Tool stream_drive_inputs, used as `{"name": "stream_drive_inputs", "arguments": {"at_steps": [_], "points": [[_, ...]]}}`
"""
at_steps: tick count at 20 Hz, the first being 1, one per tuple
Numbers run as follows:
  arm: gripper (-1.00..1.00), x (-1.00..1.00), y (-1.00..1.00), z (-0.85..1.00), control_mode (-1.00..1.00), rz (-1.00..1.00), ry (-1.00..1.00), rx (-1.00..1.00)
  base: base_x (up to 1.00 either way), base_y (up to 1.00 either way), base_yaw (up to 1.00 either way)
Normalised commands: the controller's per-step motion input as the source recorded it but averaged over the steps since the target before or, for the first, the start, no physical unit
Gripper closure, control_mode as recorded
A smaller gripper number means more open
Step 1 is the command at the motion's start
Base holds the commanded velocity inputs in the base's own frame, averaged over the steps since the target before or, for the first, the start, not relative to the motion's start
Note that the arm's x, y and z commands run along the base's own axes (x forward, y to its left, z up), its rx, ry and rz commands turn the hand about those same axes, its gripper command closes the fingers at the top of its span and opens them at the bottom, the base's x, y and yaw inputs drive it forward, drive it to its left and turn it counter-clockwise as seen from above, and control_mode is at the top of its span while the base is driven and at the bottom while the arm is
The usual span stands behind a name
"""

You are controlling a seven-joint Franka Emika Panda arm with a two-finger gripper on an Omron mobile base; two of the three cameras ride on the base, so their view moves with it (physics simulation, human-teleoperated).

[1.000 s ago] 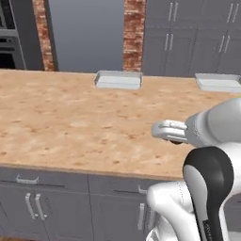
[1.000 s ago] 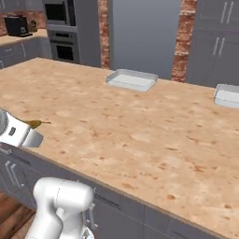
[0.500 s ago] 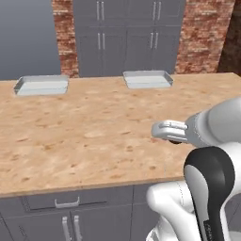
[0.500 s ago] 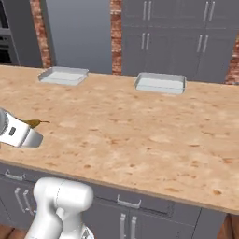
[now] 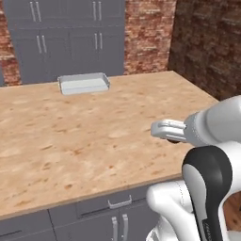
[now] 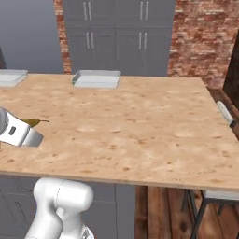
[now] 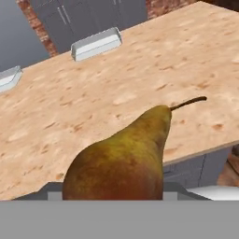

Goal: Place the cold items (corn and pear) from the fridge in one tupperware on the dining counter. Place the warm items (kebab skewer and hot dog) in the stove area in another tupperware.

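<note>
one relation decides our coming move: how the pear (image 7: 122, 158) lies against the tupperware trays ahead of it. nearest to us, in the hand view, the pear sits right at the jaws, its fat brown-green body low in the picture and its neck and thin stem pointing up and to the right over the worktop (image 7: 140, 84). the fingers themselves show on either side of the fruit, and with the pear lifted clear of the wood and riding at the hand we judge the jaws to be pinching it across its wide lower body. in the right base view a sliver of the pear and its stem (image 6: 33, 122) pokes out past the white wrist at the left edge, above the near part of the worktop; in the left base view the gripper (image 5: 164, 130) hangs over the right side of the worktop, near its front edge. so the pear's long axis runs sideways, stem to the right, roughly along the worktop. farther on, well apart from the hand, one shallow pale tray (image 7: 96, 43) stands at the far edge of the worktop, a little left of the pear's stem line. a second tray (image 7: 9, 77) lies farther left along that same edge. we cannot tell from here what either tray holds, so which one is the cold one we leave open. in our judgement the carry must run forward across the bare wood.
</note>
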Motion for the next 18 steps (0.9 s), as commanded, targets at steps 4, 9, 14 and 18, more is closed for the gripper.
{"name": "stream_drive_inputs", "arguments": {"at_steps": [4, 9, 14, 18], "points": [[1.00, 0.00, 0.00, 0.00, 1.00, 0.00, 0.00, 0.00, 0.00, -1.00, -0.18], [1.00, 0.00, 0.00, 0.00, 1.00, 0.00, 0.00, 0.00, 0.00, -1.00, -0.16], [1.00, 0.00, 0.00, 0.00, 1.00, 0.00, 0.00, 0.00, 0.00, -1.00, -0.14], [1.00, 0.00, 0.00, 0.00, 1.00, 0.00, 0.00, 0.00, 0.00, -1.00, -0.11]]}}
